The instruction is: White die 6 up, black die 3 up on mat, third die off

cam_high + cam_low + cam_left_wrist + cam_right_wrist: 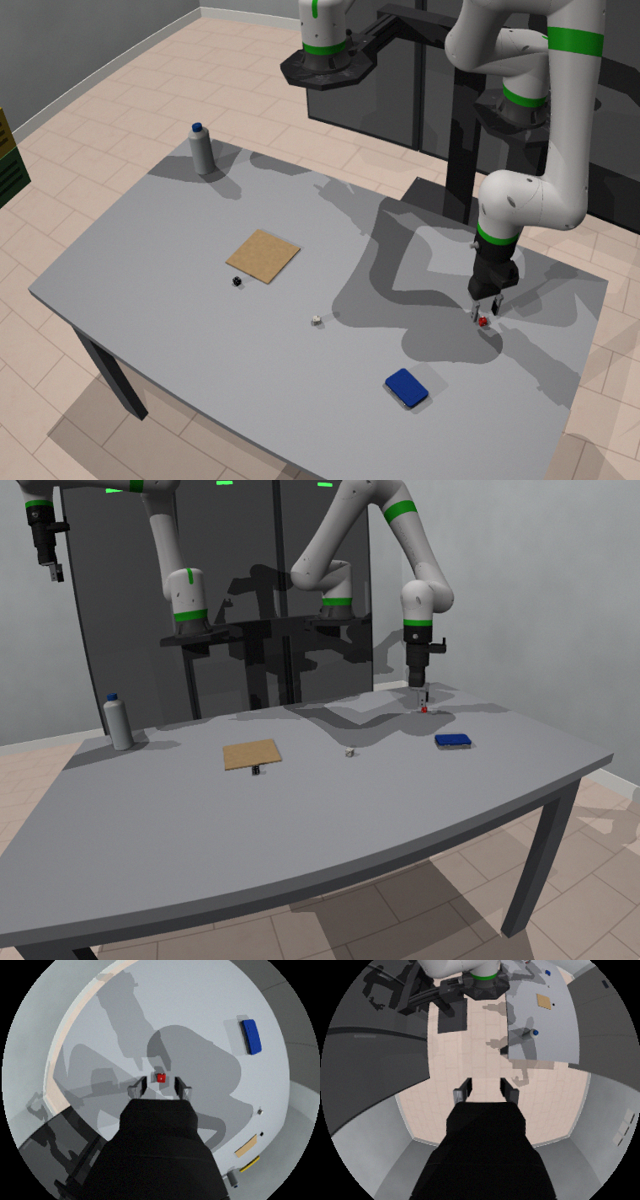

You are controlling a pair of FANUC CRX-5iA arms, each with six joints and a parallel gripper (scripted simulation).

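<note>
A white die point(316, 321) point(349, 752) point(260, 1111) lies on the table, right of the mat in the top view. A black die point(237, 281) point(255, 770) point(262, 1133) lies off the tan mat point(262, 256) point(250, 754) point(246, 1146) point(543, 1001), close to its edge. A red die point(482, 321) point(424, 710) point(161, 1077) lies on the table. My left gripper point(486, 310) point(160, 1082) is open just above the red die, its fingers to either side. My right gripper point(56, 573) point(486, 1083) is open and empty, away from the table over the floor. The pips are too small to read surely.
A blue-topped box point(406, 387) point(452, 740) point(251, 1037) lies on the table on the left arm's side. A grey bottle point(202, 151) point(119, 724) point(534, 1033) with a blue cap stands near the far corner beyond the mat.
</note>
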